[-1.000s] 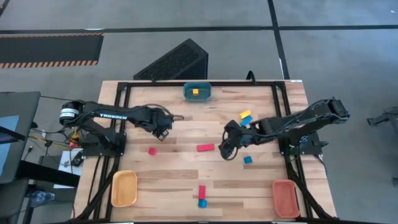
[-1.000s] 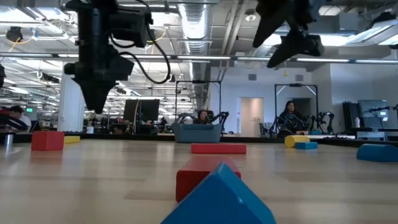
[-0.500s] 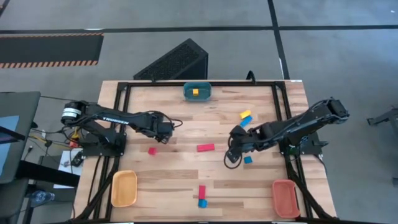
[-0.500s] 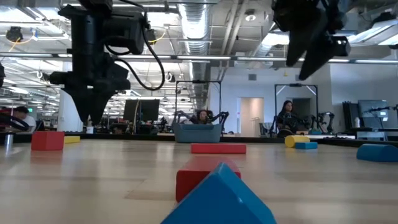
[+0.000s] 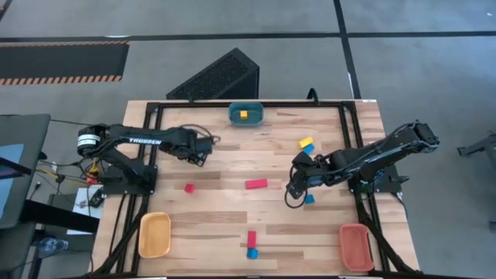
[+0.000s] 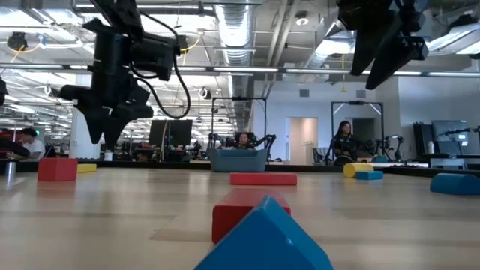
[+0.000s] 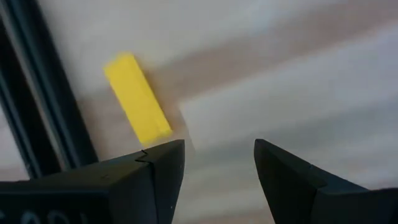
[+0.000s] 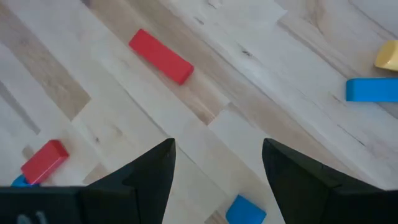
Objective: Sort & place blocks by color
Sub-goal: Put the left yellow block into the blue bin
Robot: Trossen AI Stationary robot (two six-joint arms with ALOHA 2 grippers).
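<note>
At the table's left, the left gripper point(image 5: 203, 152) hangs above the wood with its jaws parted and nothing between them; its wrist camera shows a yellow bar point(image 7: 137, 107) lying flat close to the black frame rail point(image 7: 37, 93), just ahead of one fingertip. That view is smeared, so how near the bar sits to the rail is hard to judge, and a descent off-centre could pin the bar against the rail or knock it aside. Near it lies a small red block point(image 5: 189, 187), and toward the middle a red bar point(image 5: 256, 184). At the near edge a red block point(image 5: 251, 238) touches a blue one point(image 5: 252, 253), so lifting either may drag its neighbour. Farther right, the right gripper point(image 5: 295, 188) is also spread wide and empty, raised over a small blue block point(image 5: 309, 199) just beside it; closing askew could flick that cube away. Beyond sit a yellow and blue pair point(image 5: 307, 146), touching, where one grasp might catch both colours.
</note>
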